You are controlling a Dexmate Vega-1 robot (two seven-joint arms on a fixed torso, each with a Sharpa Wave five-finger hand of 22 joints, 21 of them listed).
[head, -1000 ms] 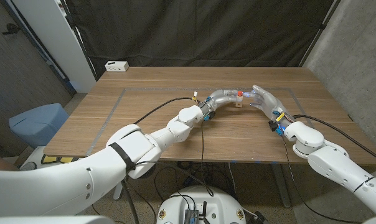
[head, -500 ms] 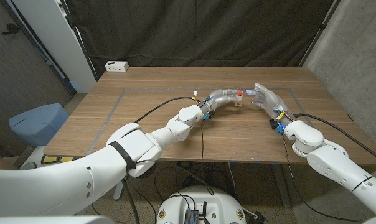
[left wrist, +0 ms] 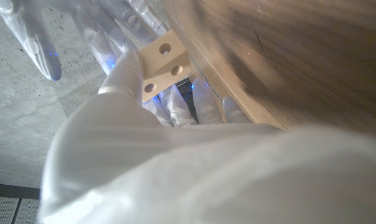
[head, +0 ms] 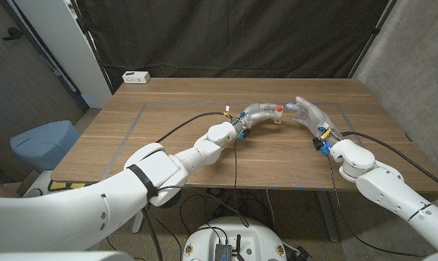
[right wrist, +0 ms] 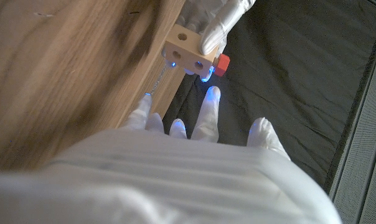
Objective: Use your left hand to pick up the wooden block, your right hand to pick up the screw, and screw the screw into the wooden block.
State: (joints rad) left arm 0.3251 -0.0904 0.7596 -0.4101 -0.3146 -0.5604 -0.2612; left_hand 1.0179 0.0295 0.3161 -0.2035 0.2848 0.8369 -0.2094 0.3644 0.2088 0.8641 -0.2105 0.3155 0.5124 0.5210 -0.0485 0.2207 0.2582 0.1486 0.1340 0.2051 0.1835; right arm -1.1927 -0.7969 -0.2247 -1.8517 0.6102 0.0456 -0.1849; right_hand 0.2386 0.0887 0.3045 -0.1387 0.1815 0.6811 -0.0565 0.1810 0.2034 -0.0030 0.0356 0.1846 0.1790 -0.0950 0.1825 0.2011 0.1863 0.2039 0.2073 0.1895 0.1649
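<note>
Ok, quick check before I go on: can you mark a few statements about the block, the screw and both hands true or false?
1. The left hand holds the wooden block. True.
2. The red-headed screw lies on the table away from the block. False: its red head sits at the block's side, up in the left hand.
3. The right hand grips the screw. False: its fingers are spread, just short of the block, and hold nothing.
4. The block shows round holes in its faces. True, in both wrist views.
5. A white box sits at the table's far left corner. True.
</note>
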